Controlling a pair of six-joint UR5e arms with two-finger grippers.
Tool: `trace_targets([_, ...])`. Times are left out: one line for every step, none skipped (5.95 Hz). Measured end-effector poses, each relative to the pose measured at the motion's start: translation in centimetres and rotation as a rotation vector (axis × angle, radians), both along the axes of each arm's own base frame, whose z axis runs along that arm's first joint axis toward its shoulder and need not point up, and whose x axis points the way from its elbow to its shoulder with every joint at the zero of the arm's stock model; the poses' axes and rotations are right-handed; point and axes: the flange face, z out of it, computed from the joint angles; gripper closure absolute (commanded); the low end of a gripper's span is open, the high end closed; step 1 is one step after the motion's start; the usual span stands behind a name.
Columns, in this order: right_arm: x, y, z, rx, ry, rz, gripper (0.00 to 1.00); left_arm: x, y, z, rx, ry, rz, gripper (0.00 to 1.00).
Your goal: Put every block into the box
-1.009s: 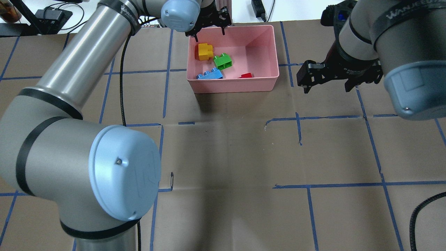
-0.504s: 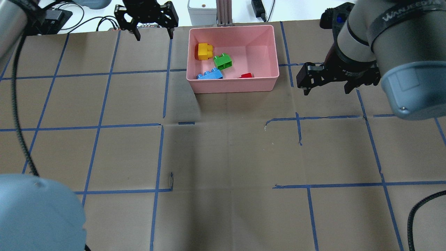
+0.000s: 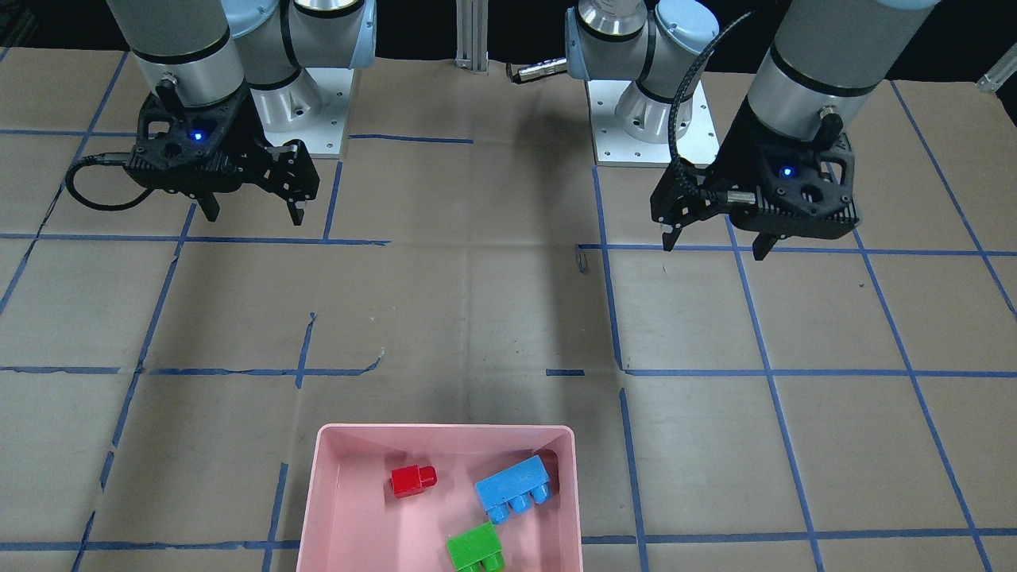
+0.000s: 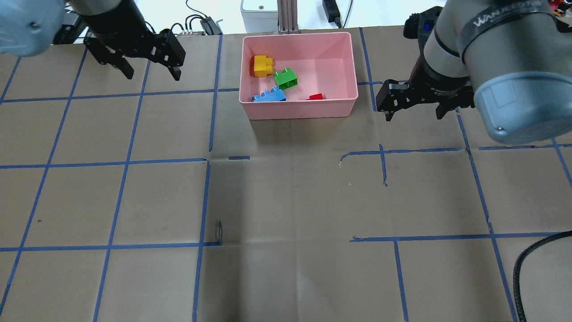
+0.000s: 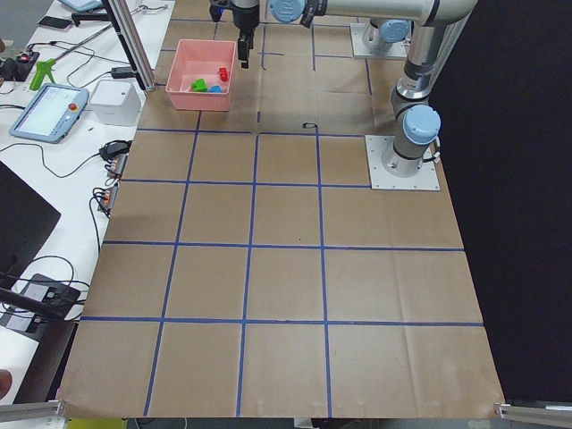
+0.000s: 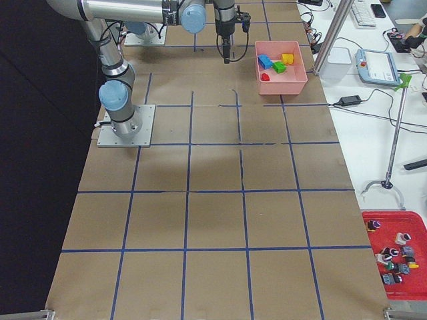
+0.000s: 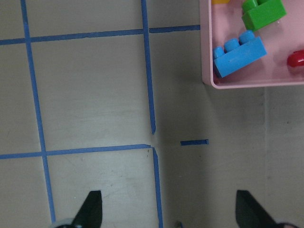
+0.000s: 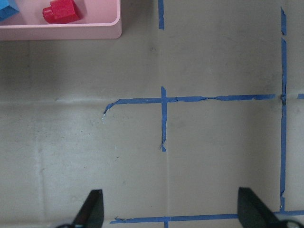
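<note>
The pink box (image 4: 298, 109) stands at the table's far middle. In it lie the yellow block (image 4: 262, 66), the green block (image 4: 286, 79), the light-blue block (image 4: 269, 96) and the red block (image 4: 316, 96). My left gripper (image 4: 153, 74) is open and empty, above the table to the left of the box. My right gripper (image 4: 414, 114) is open and empty, just right of the box. The left wrist view shows the box's corner (image 7: 237, 84) with the blue block (image 7: 239, 55). The right wrist view shows the red block (image 8: 61, 11).
The table is brown paper with a blue tape grid. An aluminium post (image 4: 286, 15) and cables stand behind the box. A tablet (image 5: 49, 112) and a red bin of small parts (image 6: 393, 250) lie on a side bench.
My left gripper has swung from over the box's far left corner out to the left and a little nearer. The right gripper has barely shifted. The blocks have not moved.
</note>
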Motion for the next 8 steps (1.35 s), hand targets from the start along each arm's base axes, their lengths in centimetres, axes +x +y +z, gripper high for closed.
trace_targets([0.0,-0.1,0.7,-0.012,0.0,0.0,0.0,0.7,1.1,0.7,-0.008,-0.001,-0.001,0.01])
trace_targets([0.0,0.5,1.9,-0.031,-0.001,-0.001,0.0,0.8,1.6,0.9,-0.006,0.0,-0.002,0.01])
trace_targets([0.0,1.8,3.6,-0.064,-0.003,0.002,0.0,0.8,1.8,0.9,-0.001,0.0,-0.002,0.01])
trace_targets([0.0,2.9,4.8,-0.091,-0.005,0.007,0.0,0.8,2.0,0.8,0.004,0.001,-0.002,0.01])
trace_targets([0.0,3.2,5.3,-0.1,-0.006,0.011,0.0,0.8,2.2,0.7,0.007,0.002,-0.002,0.01])
trace_targets([0.0,3.2,5.4,-0.101,-0.006,0.013,0.0,0.8,2.2,0.7,0.008,0.003,-0.002,0.01])
trace_targets([0.0,3.2,5.5,-0.102,-0.006,0.012,0.0,0.8,2.3,0.7,0.007,0.003,-0.003,0.01])
trace_targets([-0.1,3.1,5.4,-0.1,-0.006,0.011,0.0,0.8,2.3,0.8,0.006,0.003,-0.003,0.01])
